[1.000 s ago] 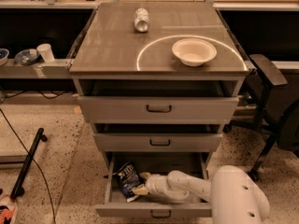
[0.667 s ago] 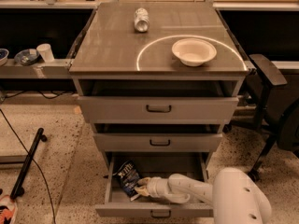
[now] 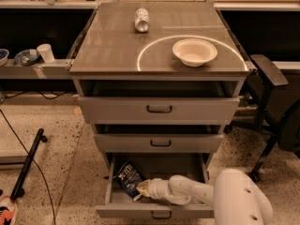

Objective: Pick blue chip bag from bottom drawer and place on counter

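So you're early on: the bottom drawer (image 3: pixel 126 212) stands open, the blue chip bag (image 3: pixel 126 175) lies in its left part, and the gripper (image 3: pixel 142 188) is at the bag's edge. Whether it has a hold you cannot tell. The lift to the table (image 3: pixel 108 46) is not yet done.

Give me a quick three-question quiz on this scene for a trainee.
1. True or false: the bag lies in the open bottom drawer.
2. Where is the end effector? A) on the floor B) inside the bottom drawer, at the bag's right edge C) in the top drawer
3. Fill in: the counter holds a bowl and a ___.

Key: 1 true; 2 B; 3 can.
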Tool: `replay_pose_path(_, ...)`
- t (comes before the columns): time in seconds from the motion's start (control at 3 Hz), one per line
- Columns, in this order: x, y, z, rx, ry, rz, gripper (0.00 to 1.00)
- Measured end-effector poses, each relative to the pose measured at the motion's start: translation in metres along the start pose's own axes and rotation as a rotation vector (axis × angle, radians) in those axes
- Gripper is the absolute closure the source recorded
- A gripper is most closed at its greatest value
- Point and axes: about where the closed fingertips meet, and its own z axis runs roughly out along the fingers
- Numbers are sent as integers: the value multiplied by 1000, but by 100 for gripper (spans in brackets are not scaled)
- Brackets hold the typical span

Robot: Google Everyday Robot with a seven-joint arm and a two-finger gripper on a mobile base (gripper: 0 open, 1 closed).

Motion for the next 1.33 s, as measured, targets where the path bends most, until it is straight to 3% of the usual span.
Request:
replay_pose_path(0.67, -6, -4, -5, 16, -32, 6, 59)
replay_pose_path(1.0, -6, -4, -5, 16, -32, 6, 28)
replay_pose_path(1.33, -6, -4, -5, 16, -32, 6, 3)
